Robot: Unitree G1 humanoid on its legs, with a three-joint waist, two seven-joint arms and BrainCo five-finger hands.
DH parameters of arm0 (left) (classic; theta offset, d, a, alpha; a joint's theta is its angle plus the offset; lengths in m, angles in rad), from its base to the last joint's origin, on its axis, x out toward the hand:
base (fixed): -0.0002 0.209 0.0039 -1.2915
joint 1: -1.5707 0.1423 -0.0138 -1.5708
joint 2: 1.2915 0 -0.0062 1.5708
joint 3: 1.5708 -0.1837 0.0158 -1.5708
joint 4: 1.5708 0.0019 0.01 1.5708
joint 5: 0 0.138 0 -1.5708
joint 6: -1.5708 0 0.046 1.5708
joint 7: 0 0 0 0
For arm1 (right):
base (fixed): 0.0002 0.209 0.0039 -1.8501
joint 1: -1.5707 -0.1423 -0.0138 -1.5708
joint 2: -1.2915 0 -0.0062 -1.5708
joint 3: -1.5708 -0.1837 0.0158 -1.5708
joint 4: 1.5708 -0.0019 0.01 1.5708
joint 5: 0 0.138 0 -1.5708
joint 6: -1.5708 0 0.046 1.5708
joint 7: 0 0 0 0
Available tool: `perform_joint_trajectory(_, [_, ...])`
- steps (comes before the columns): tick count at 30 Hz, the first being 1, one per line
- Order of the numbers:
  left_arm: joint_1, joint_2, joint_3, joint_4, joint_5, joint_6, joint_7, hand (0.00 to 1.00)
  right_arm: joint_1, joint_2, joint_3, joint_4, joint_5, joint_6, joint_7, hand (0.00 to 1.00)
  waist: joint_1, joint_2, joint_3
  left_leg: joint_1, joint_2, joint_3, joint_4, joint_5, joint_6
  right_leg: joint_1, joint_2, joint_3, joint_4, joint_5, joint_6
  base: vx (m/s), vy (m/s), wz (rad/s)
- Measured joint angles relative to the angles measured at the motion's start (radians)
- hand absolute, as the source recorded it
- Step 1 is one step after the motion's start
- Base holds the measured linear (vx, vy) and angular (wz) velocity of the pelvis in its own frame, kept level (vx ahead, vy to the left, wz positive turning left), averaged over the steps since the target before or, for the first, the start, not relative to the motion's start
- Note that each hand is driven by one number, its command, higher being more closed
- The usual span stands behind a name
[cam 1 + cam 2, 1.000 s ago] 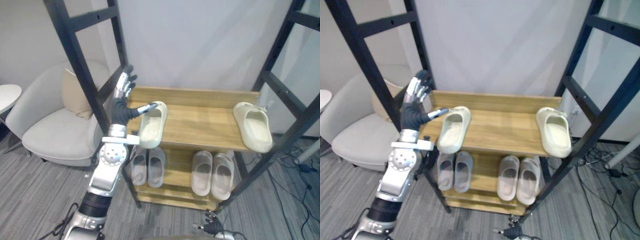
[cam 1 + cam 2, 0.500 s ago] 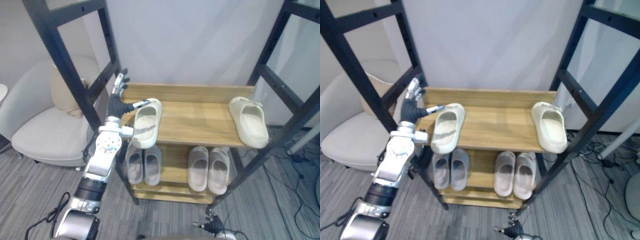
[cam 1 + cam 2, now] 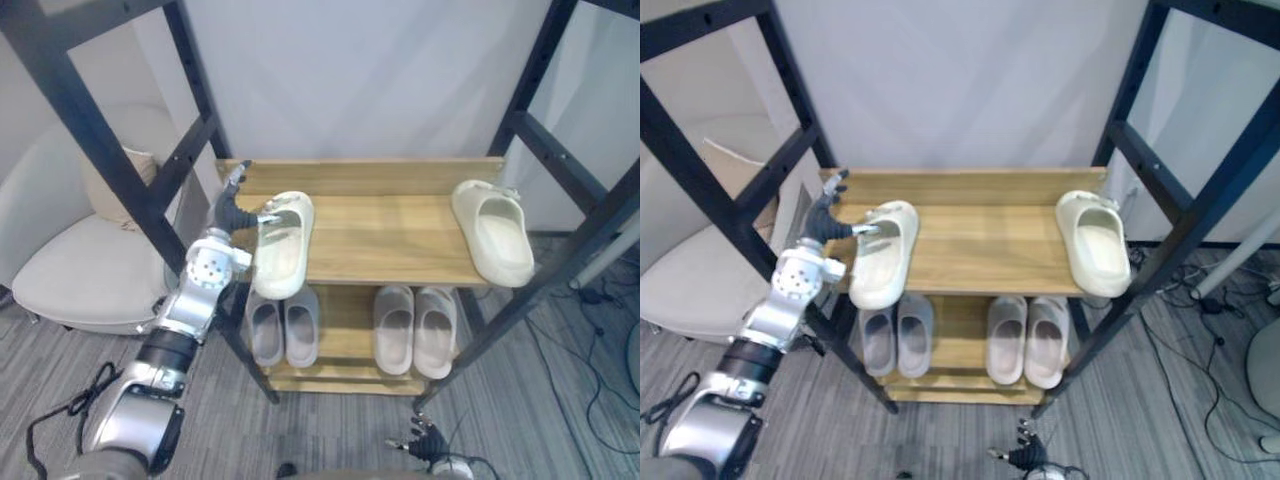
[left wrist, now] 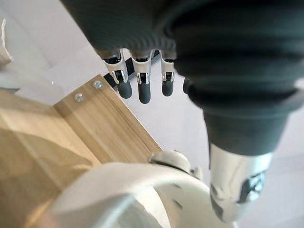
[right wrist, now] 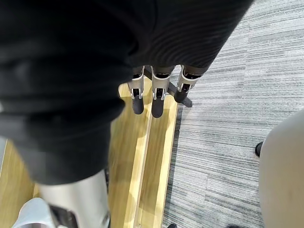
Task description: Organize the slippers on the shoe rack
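Lower than a second before, the left robot hand (image 3: 231, 204) had dropped from above the back rail of the shoe rack (image 3: 360, 175) to the left end of its top shelf (image 3: 390, 238) (the head camera had shifted too, so part of that change was only the view). The cream left slipper (image 3: 280, 245) lay about where it had been, at the shelf's left end, toe to the back and heel hanging over the front edge. Its mate, the right slipper (image 3: 492, 232), sat well apart at the far right end, also overhanging. That was probably why the hand was there: the two wanted bringing together like the grey pairs (image 3: 283, 328) on the lower shelf (image 3: 345, 325).

The hand pointed about level toward the back with its palm toward the slipper, fingers (image 4: 144, 90) straight and apart, clasping nothing. Its thumb (image 4: 236, 190) reached out to the slipper's strap and seemed to touch it, which read as a grip being set up rather than a nudge. The right robot hand (image 5: 156, 101) hung low by the rack's foot, fingers loosely straight and empty.
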Motion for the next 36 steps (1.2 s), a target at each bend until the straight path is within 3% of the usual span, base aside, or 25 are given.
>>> perform_joint_trajectory(12, [-0.067, 0.024, -0.038, 0.076, 0.091, 0.005, -0.025, 0.00, -0.003, 0.000, 0.001, -0.004, 0.002, -0.009, 0.010, 0.00, -0.002, 0.003, 0.017, -0.002, 0.008, 0.013, -0.010, 0.005, -0.001, -0.011, 0.001, 0.010, -0.004, 0.006, -0.002, 0.00, -0.001, -0.02])
perform_joint_trajectory(13, [-0.076, 0.026, -0.040, 0.077, 0.100, 0.005, -0.034, 1.00, -0.005, 0.000, 0.001, -0.004, 0.002, -0.010, 0.010, 0.00, -0.002, 0.003, 0.023, -0.003, 0.008, 0.015, -0.010, 0.005, -0.001, -0.013, 0.001, 0.012, -0.004, 0.007, -0.002, -0.03, 0.001, -0.06])
perform_joint_trajectory(21, [-0.101, 0.039, -0.047, 0.098, 0.155, 0.008, -0.053, 1.00, -0.010, 0.001, -0.001, -0.006, 0.002, -0.010, 0.010, 0.00, -0.003, 0.007, 0.034, -0.009, 0.009, 0.036, -0.011, 0.004, -0.002, -0.025, 0.007, 0.034, -0.017, 0.019, 0.001, 0.01, -0.001, -0.09])
perform_joint_trajectory(36, [-0.108, 0.053, -0.041, 0.113, 0.054, 0.020, -0.055, 1.00, -0.019, -0.004, -0.011, -0.002, 0.003, -0.009, 0.010, 0.00, -0.010, 0.019, 0.041, -0.004, 0.008, 0.074, -0.011, 0.007, 0.002, -0.039, 0.010, 0.087, -0.033, 0.051, 0.007, -0.02, 0.004, -0.11])
